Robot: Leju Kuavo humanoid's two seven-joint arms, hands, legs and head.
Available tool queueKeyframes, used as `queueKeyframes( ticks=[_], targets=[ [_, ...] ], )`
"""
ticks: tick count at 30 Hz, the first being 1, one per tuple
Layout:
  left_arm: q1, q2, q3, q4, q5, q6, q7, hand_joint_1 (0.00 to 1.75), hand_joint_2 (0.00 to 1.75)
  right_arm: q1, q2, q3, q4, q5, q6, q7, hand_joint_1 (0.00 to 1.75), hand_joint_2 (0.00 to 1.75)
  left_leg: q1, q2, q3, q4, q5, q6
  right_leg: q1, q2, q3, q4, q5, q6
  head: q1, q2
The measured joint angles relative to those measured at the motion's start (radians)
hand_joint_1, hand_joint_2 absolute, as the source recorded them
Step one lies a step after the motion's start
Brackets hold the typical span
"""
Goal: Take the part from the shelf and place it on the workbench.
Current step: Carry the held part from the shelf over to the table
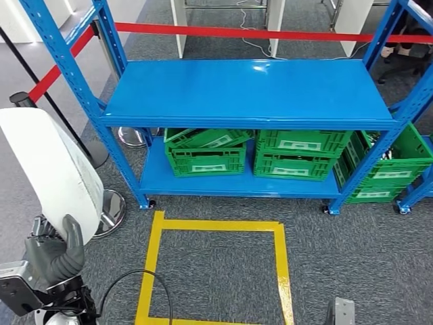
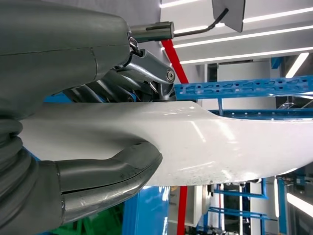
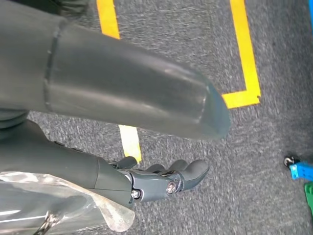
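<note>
Here the left robot hand (image 1: 53, 254) grips one white part (image 1: 49, 169); several green crates (image 1: 207, 152) sit shelved.

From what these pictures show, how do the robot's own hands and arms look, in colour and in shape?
The left hand is dark grey, with thick rounded fingers and a ribbed grey cover at the wrist; a black cable loops beside it. In the left wrist view, small screws show at the darker fingers. The right hand has a broad, smooth grey thumb, darker jointed fingers, and a clear plastic wrap behind them.
</note>
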Motion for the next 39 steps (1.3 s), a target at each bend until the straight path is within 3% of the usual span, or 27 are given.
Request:
queueKeyframes(
  ticks=[1, 2, 3, 4, 6, 8, 10, 12, 14, 16, 17, 18, 20, 21, 23, 26, 28, 30, 31, 32, 33, 34, 36, 37, 39],
  targets=[
    [0.000, 0.001, 0.000, 0.000, 0.001, 0.000, 0.000, 1.75, 1.75, 0.001, 0.001, 0.002, 0.000, 0.000, 0.001, 0.000, 0.00, 0.00, 0.004, 0.000, -0.007, 0.050, -0.015, -0.005, 0.000, -0.007, -0.006, 0.003, 0.004, 0.001, 0.000, 0.000],
    [0.000, 0.002, 0.000, 0.000, 0.001, 0.000, 0.000, 1.75, 1.75, 0.002, 0.001, 0.003, 0.000, 0.000, 0.001, 0.000, 0.00, 0.00, 0.007, 0.000, -0.001, 0.066, -0.009, -0.008, 0.000, -0.014, -0.010, 0.006, 0.006, 0.002, 0.000, 0.000],
    [0.000, 0.002, 0.000, 0.000, 0.002, -0.001, 0.000, 1.75, 1.75, 0.003, 0.001, 0.004, 0.000, 0.001, 0.002, 0.000, 0.00, 0.00, 0.011, 0.002, 0.023, 0.041, 0.013, -0.009, -0.001, -0.022, -0.012, 0.010, 0.008, 0.004, 0.000, 0.000],
    [0.000, 0.003, 0.000, 0.000, 0.002, -0.002, 0.000, 1.75, 1.75, 0.003, 0.002, 0.005, 0.000, 0.001, 0.002, 0.000, 0.00, 0.00, 0.013, 0.010, 0.062, -0.018, 0.046, -0.009, -0.002, -0.030, -0.013, 0.015, 0.008, 0.007, 0.000, 0.000],
    [0.000, 0.005, 0.000, 0.000, 0.003, -0.003, 0.000, 1.75, 1.75, 0.002, 0.003, 0.009, 0.000, 0.000, 0.001, -0.001, 0.00, 0.00, 0.008, 0.043, 0.132, -0.140, 0.085, -0.001, 0.000, -0.046, -0.022, 0.023, 0.006, 0.016, 0.000, 0.000],
    [0.000, 0.006, 0.000, 0.000, 0.003, -0.003, 0.000, 1.75, 1.75, 0.002, 0.004, 0.011, 0.000, -0.001, 0.002, -0.001, 0.00, 0.00, -0.002, 0.063, 0.147, -0.183, 0.087, 0.013, 0.003, -0.062, -0.027, 0.027, 0.006, 0.029, 0.000, 0.000],
    [0.001, 0.007, 0.001, 0.000, 0.003, -0.003, 0.000, 1.75, 1.75, 0.001, 0.005, 0.012, -0.001, -0.001, 0.002, -0.002, 0.00, 0.00, -0.002, 0.046, 0.142, -0.196, 0.086, 0.026, 0.003, -0.075, -0.028, 0.031, 0.004, 0.040, 0.001, 0.000],
    [0.000, 0.007, 0.001, -0.001, 0.003, -0.003, 0.000, 1.75, 1.75, -0.001, 0.007, 0.013, -0.002, -0.002, 0.001, -0.003, 0.00, 0.00, 0.003, 0.025, 0.140, -0.211, 0.087, 0.040, 0.001, -0.044, -0.050, 0.066, -0.025, 0.048, 0.004, 0.000],
    [-0.002, 0.007, 0.001, -0.001, 0.002, -0.003, 0.000, 1.75, 1.75, -0.001, 0.007, 0.014, -0.003, -0.002, 0.001, -0.004, 0.00, 0.00, 0.003, 0.006, 0.134, -0.216, 0.094, 0.052, 0.000, 0.008, -0.105, 0.180, -0.085, 0.050, 0.010, 0.000],
    [-0.002, 0.007, 0.001, -0.001, 0.002, -0.003, 0.000, 1.75, 1.75, 0.001, 0.007, 0.014, -0.002, -0.002, -0.002, -0.004, 0.00, 0.00, -0.002, -0.016, 0.128, -0.215, 0.099, 0.058, 0.001, 0.024, -0.170, 0.308, -0.126, 0.049, 0.011, 0.000],
    [-0.001, 0.007, 0.001, -0.001, 0.002, -0.003, 0.000, 1.75, 1.75, 0.002, 0.007, 0.014, -0.002, 0.000, -0.004, -0.005, 0.00, 0.00, -0.004, -0.028, 0.126, -0.215, 0.101, 0.060, 0.002, 0.027, -0.184, 0.331, -0.120, 0.047, 0.011, 0.000],
    [0.000, 0.008, 0.001, -0.001, 0.001, -0.003, 0.000, 1.75, 1.75, 0.003, 0.007, 0.014, -0.002, 0.002, -0.007, -0.006, 0.00, 0.00, -0.007, -0.040, 0.126, -0.214, 0.102, 0.060, 0.002, 0.030, -0.178, 0.313, -0.094, 0.043, 0.010, 0.000],
    [0.001, 0.008, 0.001, -0.001, 0.000, 0.000, 0.000, 1.75, 1.75, 0.002, 0.007, 0.016, -0.002, 0.008, -0.014, -0.012, 0.00, 0.00, -0.010, -0.057, 0.125, -0.210, 0.104, 0.060, 0.003, 0.039, -0.124, 0.190, -0.018, 0.035, 0.011, 0.000],
    [0.001, 0.008, 0.001, -0.001, -0.002, 0.002, 0.000, 1.75, 1.75, 0.001, 0.007, 0.017, -0.002, 0.009, -0.021, -0.018, 0.00, 0.00, -0.013, -0.064, 0.123, -0.205, 0.104, 0.058, 0.003, 0.045, -0.096, 0.127, 0.006, 0.032, 0.011, 0.000],
    [0.001, 0.008, 0.001, -0.001, -0.007, 0.007, 0.000, 1.75, 1.75, -0.003, 0.007, 0.019, -0.003, 0.008, -0.035, -0.032, 0.00, 0.00, -0.015, -0.073, 0.112, -0.197, 0.107, 0.052, 0.004, 0.051, -0.069, 0.064, 0.018, 0.026, 0.010, 0.000],
    [0.002, 0.009, 0.001, -0.001, -0.012, 0.016, 0.000, 1.75, 1.75, -0.005, 0.011, 0.022, -0.007, 0.006, -0.075, -0.038, 0.00, 0.00, -0.015, -0.069, 0.097, -0.188, 0.107, 0.035, 0.002, 0.048, -0.070, 0.055, 0.024, 0.013, 0.009, 0.000],
    [0.001, 0.009, 0.001, -0.002, -0.014, 0.021, 0.000, 1.75, 1.75, -0.004, 0.014, 0.025, -0.012, 0.012, -0.115, -0.036, 0.00, 0.00, -0.013, -0.044, 0.076, -0.132, 0.066, 0.023, -0.002, 0.042, -0.072, 0.051, 0.031, 0.004, 0.004, 0.000],
    [0.000, 0.009, 0.001, -0.002, -0.016, 0.024, 0.000, 1.75, 1.75, -0.003, 0.017, 0.028, -0.016, 0.017, -0.138, -0.033, 0.00, 0.00, -0.007, -0.023, 0.029, -0.005, -0.006, 0.010, -0.002, 0.034, -0.074, 0.052, 0.033, 0.002, -0.001, 0.000],
    [0.000, 0.009, 0.001, -0.002, -0.016, 0.025, 0.000, 1.75, 1.75, -0.002, 0.017, 0.028, -0.016, 0.018, -0.144, -0.031, 0.00, 0.00, -0.003, -0.019, 0.007, 0.055, -0.031, 0.006, -0.002, 0.029, -0.076, 0.052, 0.033, 0.002, -0.001, 0.000],
    [0.000, 0.009, 0.001, -0.002, -0.016, 0.025, 0.000, 1.75, 1.75, -0.001, 0.018, 0.029, -0.016, 0.019, -0.150, -0.029, 0.00, 0.00, 0.000, -0.018, -0.003, 0.086, -0.038, 0.003, -0.002, 0.024, -0.077, 0.053, 0.033, 0.002, -0.001, 0.000],
    [0.000, 0.009, 0.001, -0.002, -0.016, 0.025, 0.000, 1.75, 1.75, -0.001, 0.018, 0.029, -0.016, 0.017, -0.156, -0.027, 0.00, 0.00, 0.003, -0.018, 0.006, 0.078, -0.025, 0.002, -0.002, 0.020, -0.077, 0.054, 0.033, 0.002, -0.001, 0.000],
    [0.000, 0.009, 0.001, -0.002, -0.015, 0.025, 0.000, 1.75, 1.75, -0.002, 0.019, 0.030, -0.016, 0.013, -0.160, -0.025, 0.00, 0.00, 0.005, -0.017, 0.033, 0.031, 0.006, 0.002, -0.002, 0.017, -0.076, 0.054, 0.033, 0.003, -0.001, 0.000],
    [0.000, 0.009, 0.001, -0.002, -0.015, 0.025, 0.000, 1.75, 1.75, -0.004, 0.022, 0.031, -0.016, 0.002, -0.159, -0.024, 0.00, 0.00, 0.005, -0.014, 0.104, -0.109, 0.067, 0.007, -0.001, 0.014, -0.075, 0.055, 0.033, 0.007, -0.001, 0.000],
    [-0.001, 0.009, 0.001, -0.002, -0.015, 0.025, 0.000, 1.75, 1.75, -0.005, 0.023, 0.033, -0.016, -0.003, -0.154, -0.026, 0.00, 0.00, 0.003, -0.012, 0.129, -0.161, 0.082, 0.011, 0.001, 0.013, -0.077, 0.056, 0.034, 0.012, -0.001, 0.000],
    [-0.001, 0.010, 0.001, -0.004, -0.012, 0.025, 0.000, 1.75, 1.75, -0.005, 0.024, 0.036, -0.016, -0.012, -0.141, -0.036, 0.00, 0.00, -0.001, -0.011, 0.139, -0.195, 0.080, 0.020, 0.003, 0.011, -0.084, 0.056, 0.037, 0.023, 0.000, 0.000]
  ],
)
